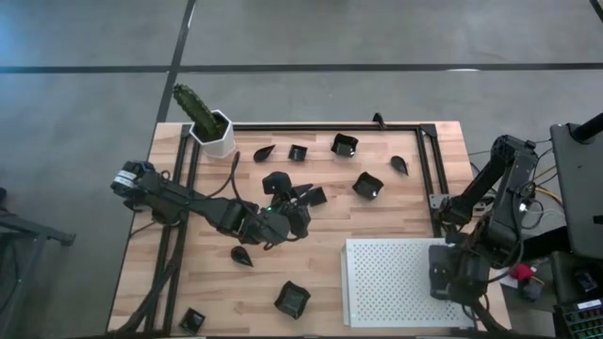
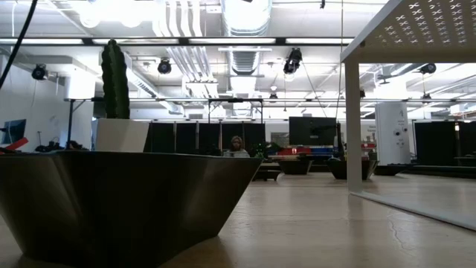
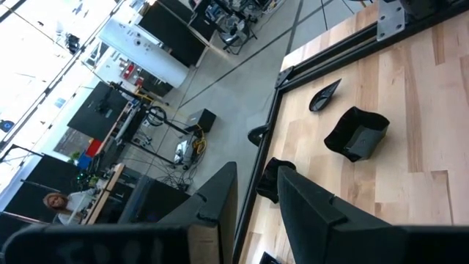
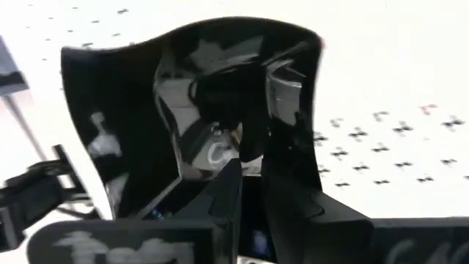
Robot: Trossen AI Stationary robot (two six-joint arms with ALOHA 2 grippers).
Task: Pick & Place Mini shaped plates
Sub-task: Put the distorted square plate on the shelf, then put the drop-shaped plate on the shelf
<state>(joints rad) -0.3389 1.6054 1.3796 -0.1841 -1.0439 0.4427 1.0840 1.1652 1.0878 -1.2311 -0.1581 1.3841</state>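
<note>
Several small black mini shaped plates lie scattered on the wooden table (image 1: pixel 396 212), among them a square one (image 1: pixel 367 185) and a leaf-shaped one (image 1: pixel 242 255). My right gripper (image 1: pixel 445 275) hangs over the right edge of the white perforated tray (image 1: pixel 391 282), shut on a glossy black plate (image 4: pixel 132 125). My left gripper (image 1: pixel 300 212) hovers above the table's middle, open with nothing between its fingers (image 3: pixel 256 187); beyond it lie a square plate (image 3: pixel 357 133) and a leaf plate (image 3: pixel 325 95). The low view shows no gripper. My right gripper pinches the black plate by its rim wall (image 4: pixel 249 150) between its two fingers, which come steeply from above. The plate hangs tilted below the fingers, above the tray's white surface (image 4: pixel 396 88); I cannot tell whether its lower part touches the tray.
A white pot with a green cactus (image 1: pixel 209 122) stands at the far left corner. A black metal frame (image 1: pixel 429 169) runs along the far and right sides. One dark plate (image 2: pixel 119 201) sits right before the low camera. A person (image 2: pixel 236 147) sits far off in the room.
</note>
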